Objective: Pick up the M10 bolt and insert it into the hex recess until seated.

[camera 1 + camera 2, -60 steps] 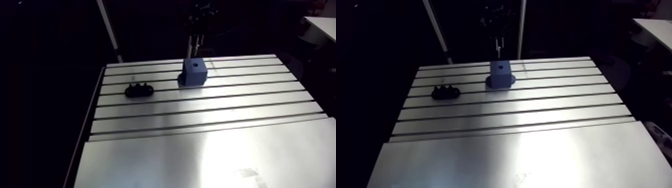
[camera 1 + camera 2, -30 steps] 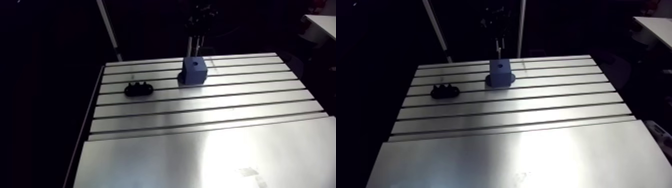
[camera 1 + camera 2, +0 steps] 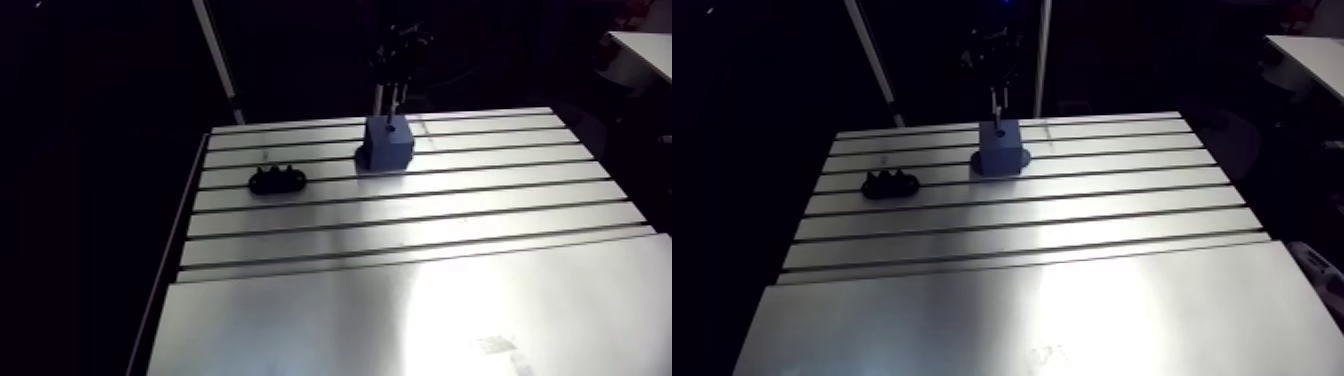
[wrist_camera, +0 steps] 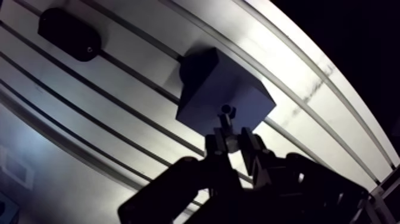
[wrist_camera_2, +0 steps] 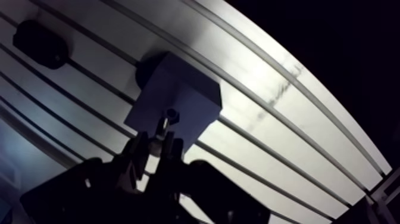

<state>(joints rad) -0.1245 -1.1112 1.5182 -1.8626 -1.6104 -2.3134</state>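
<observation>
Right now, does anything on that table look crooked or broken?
Nothing stands out. The square blue block sits flat on the slotted aluminium table, the black holder lies apart, and the pincer holds the metal bolt just above the block.

Dark parallel grooves stripe the bright silver slotted aluminium table (image 3: 400,300). The dull blue square block (image 3: 388,145) is plain, as is the low lobed black fixture (image 3: 277,180). The slim metal bolt (image 4: 221,132) gleams pale grey.
</observation>
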